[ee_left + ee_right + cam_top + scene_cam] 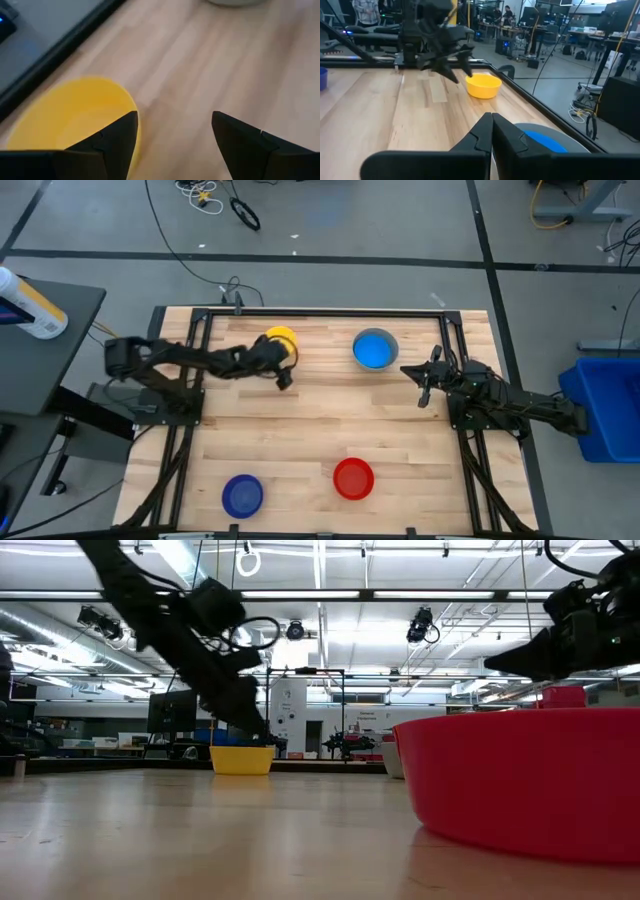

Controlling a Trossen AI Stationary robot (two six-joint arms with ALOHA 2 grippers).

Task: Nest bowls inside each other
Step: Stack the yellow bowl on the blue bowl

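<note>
Yellow bowl (281,340) sitting at table's (330,420) far edge, left gripper (283,375) hovering just beside it, jaws open, holding nothing. Right gripper (424,387) is waiting closed near light blue bowl (375,349). Straddle 1 wall squarely before closing.

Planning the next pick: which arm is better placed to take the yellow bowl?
Left. The left gripper hangs open right beside the yellow bowl, while the right gripper is shut, nearer the light blue bowl.
</note>
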